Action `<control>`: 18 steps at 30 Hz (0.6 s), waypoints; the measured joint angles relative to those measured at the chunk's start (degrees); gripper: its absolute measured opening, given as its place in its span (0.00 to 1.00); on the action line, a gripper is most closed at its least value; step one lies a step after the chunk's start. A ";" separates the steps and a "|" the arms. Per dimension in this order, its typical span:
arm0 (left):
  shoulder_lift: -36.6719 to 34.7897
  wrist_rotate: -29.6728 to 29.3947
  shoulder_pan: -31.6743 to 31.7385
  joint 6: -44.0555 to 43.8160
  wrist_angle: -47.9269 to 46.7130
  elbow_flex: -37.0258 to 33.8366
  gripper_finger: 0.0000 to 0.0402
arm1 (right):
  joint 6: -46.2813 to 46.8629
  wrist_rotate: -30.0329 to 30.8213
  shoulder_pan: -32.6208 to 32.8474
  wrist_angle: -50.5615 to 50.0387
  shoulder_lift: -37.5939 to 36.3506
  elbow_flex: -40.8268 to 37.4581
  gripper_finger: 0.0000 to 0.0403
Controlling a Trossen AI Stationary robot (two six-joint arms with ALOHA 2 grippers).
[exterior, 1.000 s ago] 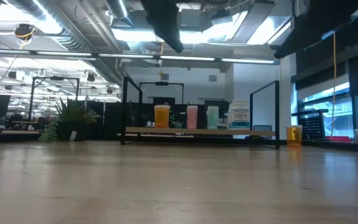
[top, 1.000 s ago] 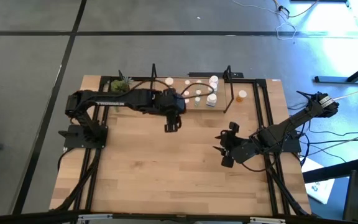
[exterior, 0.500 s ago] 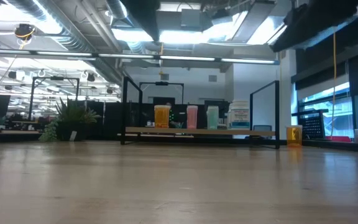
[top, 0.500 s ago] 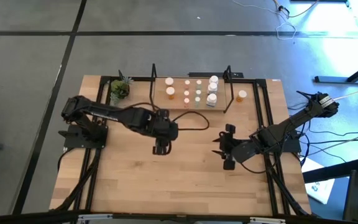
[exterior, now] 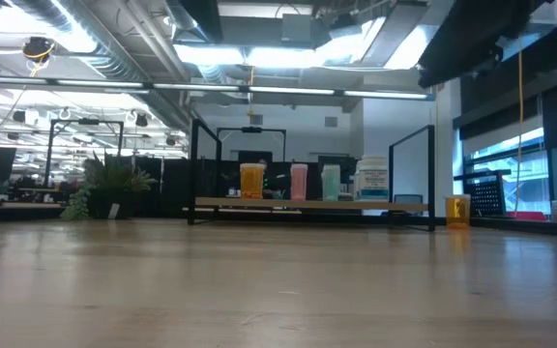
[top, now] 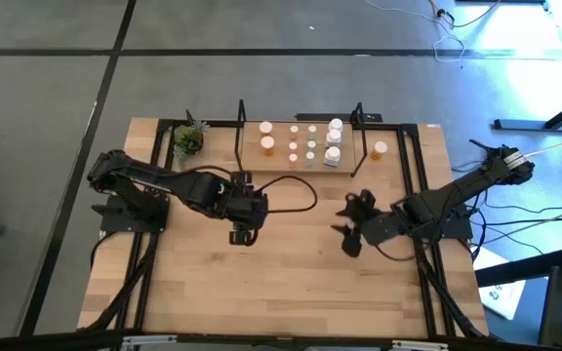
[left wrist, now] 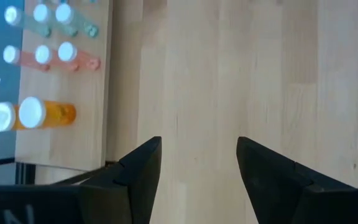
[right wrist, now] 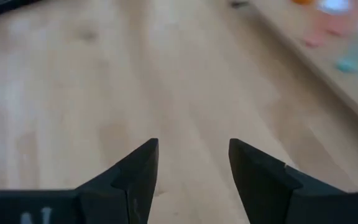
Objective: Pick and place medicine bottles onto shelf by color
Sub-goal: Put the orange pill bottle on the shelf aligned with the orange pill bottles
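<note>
The shelf (top: 301,161) stands at the table's far middle with several medicine bottles upright on its board: orange ones (top: 266,144), pink (top: 294,148), green (top: 311,146) and white (top: 332,154). The low view shows them in a row, the orange bottle (exterior: 251,181) leftmost. One more orange bottle (top: 380,150) stands on the table right of the shelf. My left gripper (top: 241,234) hangs open over bare table, near of the shelf, with nothing between its fingers (left wrist: 199,168). My right gripper (top: 351,232) is open and empty (right wrist: 193,165) over the table's right half.
A small potted plant (top: 188,139) stands left of the shelf at the far edge. Black frame rails (top: 413,175) run along the table's right side and far edge. The wooden tabletop (top: 291,283) lies between the grippers and the near edge.
My left gripper has drawn back from the shelf's front, toward the table's near edge and somewhat to the left, staying above the table. My right gripper has stayed about where it was and has rolled at the wrist. The bottles have not moved.
</note>
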 joint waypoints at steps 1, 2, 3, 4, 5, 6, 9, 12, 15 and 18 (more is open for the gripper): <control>-0.14 -0.04 -0.02 -0.02 0.20 0.08 0.50 | 2.08 0.17 -1.23 -3.49 -0.33 1.19 0.49; -0.37 -0.01 -0.02 -0.04 -0.02 0.07 0.50 | 3.84 0.19 -2.62 -7.79 -0.67 2.48 0.49; -0.58 0.04 -0.03 -0.08 -0.38 0.04 0.50 | 5.40 0.23 -4.04 -12.53 -0.89 4.05 0.49; -0.77 0.01 -0.13 -0.11 -0.42 0.04 0.50 | 6.92 0.24 -5.43 -17.20 -0.95 5.69 0.49; -0.93 -0.05 -0.12 -0.11 -0.42 0.04 0.50 | 8.49 0.21 -6.97 -22.11 -0.93 7.48 0.49; -1.03 -0.05 -0.08 -0.16 -0.52 0.04 0.50 | 9.80 0.18 -8.41 -27.42 -0.91 9.29 0.49; -1.64 -0.05 -0.09 -1.09 -1.05 0.02 0.50 | 13.18 0.20 -13.06 -39.57 -0.95 13.88 0.49; -1.57 -0.08 -0.09 -1.18 -1.07 0.06 0.50 | 17.66 -1.30 -19.00 -49.53 -1.04 17.97 0.49; -1.57 -0.13 -0.09 -1.16 -1.09 0.05 0.50 | 18.41 -5.06 -26.34 -55.74 -1.00 19.71 0.49; -1.55 -0.13 -0.09 -1.15 -1.09 0.04 0.50 | 14.22 -8.23 -34.73 -57.57 -1.04 19.74 0.49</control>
